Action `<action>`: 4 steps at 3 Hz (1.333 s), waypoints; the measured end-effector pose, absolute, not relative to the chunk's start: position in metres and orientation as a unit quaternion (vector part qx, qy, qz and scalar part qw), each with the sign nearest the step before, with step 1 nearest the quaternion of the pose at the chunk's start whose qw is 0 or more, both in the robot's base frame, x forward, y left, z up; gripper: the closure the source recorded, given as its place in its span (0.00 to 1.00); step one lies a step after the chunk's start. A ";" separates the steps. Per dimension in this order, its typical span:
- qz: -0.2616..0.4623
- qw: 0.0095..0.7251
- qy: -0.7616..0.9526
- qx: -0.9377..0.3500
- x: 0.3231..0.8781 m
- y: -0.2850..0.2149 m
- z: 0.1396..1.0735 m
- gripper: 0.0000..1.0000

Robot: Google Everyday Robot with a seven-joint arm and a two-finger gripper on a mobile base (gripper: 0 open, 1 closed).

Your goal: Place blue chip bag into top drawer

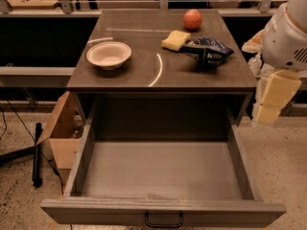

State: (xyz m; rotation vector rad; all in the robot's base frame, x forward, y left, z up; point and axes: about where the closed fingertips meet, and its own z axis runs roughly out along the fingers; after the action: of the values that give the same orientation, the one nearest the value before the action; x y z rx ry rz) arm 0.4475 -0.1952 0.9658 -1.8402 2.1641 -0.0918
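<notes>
Gripper [272, 98] hangs at the frame's right edge beside the cabinet, fully open. Upper right on the tabletop [211, 78], the blue chip bag [207, 51] touches a yellow sponge [175, 40], with a red-orange fruit [192, 19] behind and a white bowl [109, 54] to the left. The top drawer [96, 210] is pulled open below, showing only its grey floor.

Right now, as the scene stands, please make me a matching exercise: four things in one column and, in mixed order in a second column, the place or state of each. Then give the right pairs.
Column one:
1. blue chip bag
2. white bowl
3. top drawer
4. gripper

Column two:
A. pulled open
B. on the left part of the tabletop
C. off the tabletop, beyond its right edge
D. on the right part of the tabletop, beside the yellow sponge

Pairs: 1-D, 2-B, 3-A, 4-C.
</notes>
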 end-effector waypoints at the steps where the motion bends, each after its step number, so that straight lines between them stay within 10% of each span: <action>1: -0.013 0.190 0.720 -0.667 0.458 -0.156 0.950 0.00; 4: -0.070 0.380 0.703 -0.597 0.524 -0.157 0.951 0.00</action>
State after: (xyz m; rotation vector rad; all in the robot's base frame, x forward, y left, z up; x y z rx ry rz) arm 0.5236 -0.1573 0.9511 -1.5259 1.7949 -0.1788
